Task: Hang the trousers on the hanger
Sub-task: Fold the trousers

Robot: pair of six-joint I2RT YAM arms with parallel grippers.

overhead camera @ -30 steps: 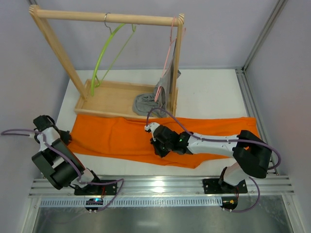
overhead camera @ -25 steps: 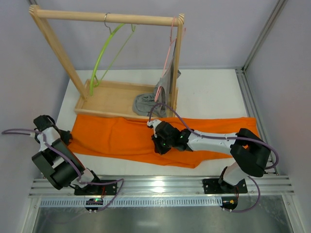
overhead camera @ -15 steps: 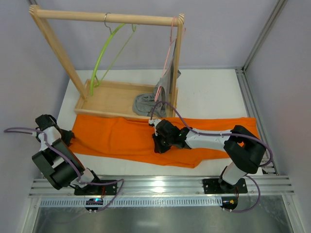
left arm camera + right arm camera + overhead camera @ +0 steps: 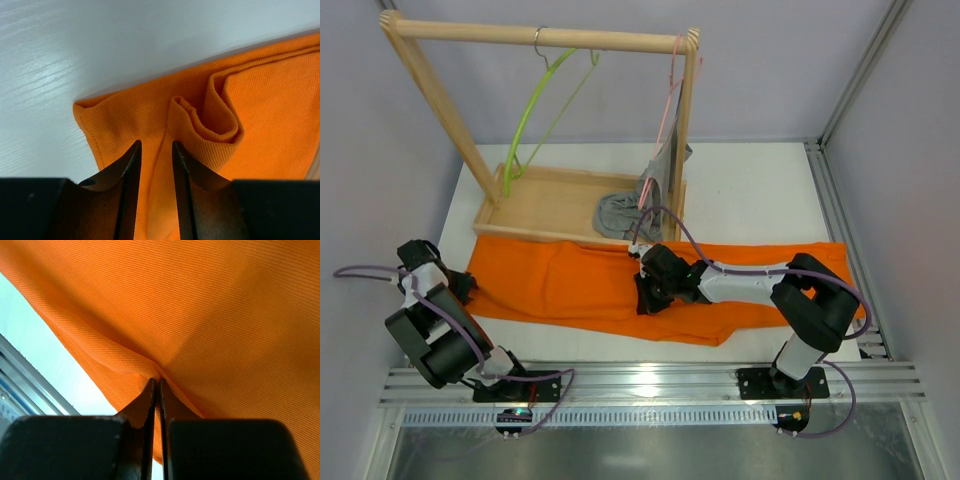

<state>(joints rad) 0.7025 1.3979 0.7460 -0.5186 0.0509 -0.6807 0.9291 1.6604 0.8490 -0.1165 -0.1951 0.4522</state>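
Note:
The orange trousers (image 4: 560, 285) lie flat across the table in front of the wooden tray. The lime-green hanger (image 4: 535, 105) hangs empty from the rack's top bar at the left. My left gripper (image 4: 458, 287) is at the trousers' left end; in the left wrist view its jaws (image 4: 156, 145) stand narrowly apart with a ridge of orange cloth (image 4: 220, 115) between them. My right gripper (image 4: 642, 298) is down on the middle of the trousers; in the right wrist view it (image 4: 156, 381) is shut on a pinched fold of the cloth (image 4: 210, 305).
A wooden rack (image 4: 540, 35) stands on a wooden tray (image 4: 535, 200) at the back. A pink hanger (image 4: 667, 110) at the rack's right post bears a grey garment (image 4: 625, 210) that pools into the tray. A metal rail (image 4: 650, 385) runs along the near edge.
The right arm's elbow has swung in toward the trousers while its gripper stayed on the cloth's middle. The left gripper has shifted slightly right over the trousers' left end.

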